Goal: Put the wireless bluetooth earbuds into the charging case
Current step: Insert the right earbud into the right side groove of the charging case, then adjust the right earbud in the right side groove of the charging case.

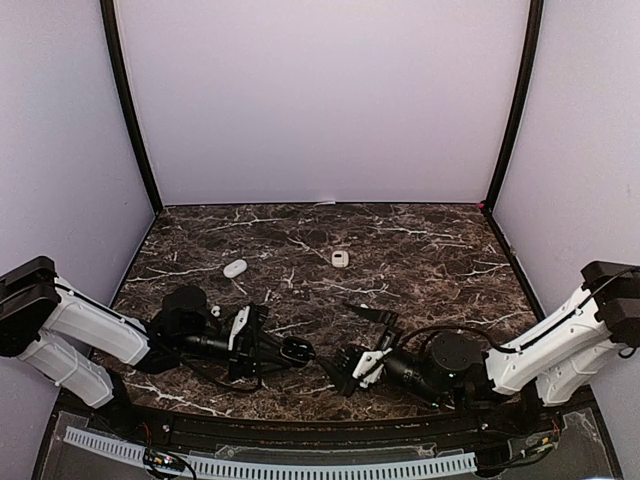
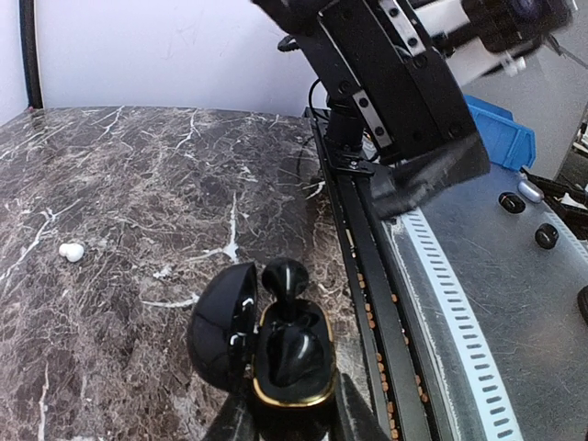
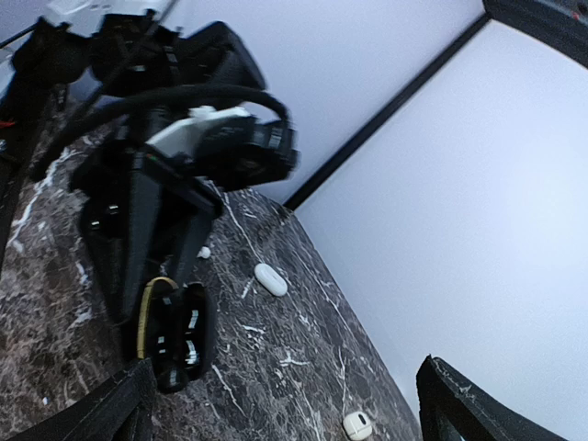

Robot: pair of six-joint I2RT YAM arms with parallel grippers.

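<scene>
Lengthwise along left end effector [image 2: 292,421], charging case [image 2: 294,401] open

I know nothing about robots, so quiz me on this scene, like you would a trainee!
1. True or false: the left arm's jaws grip the black charging case, its lid open.
2. The right arm's jaws are: A shut, B open, C gripping an earbud.
3. What colour is the loose earbud on the marble table?
Key: 1 true; 2 B; 3 white.
</scene>
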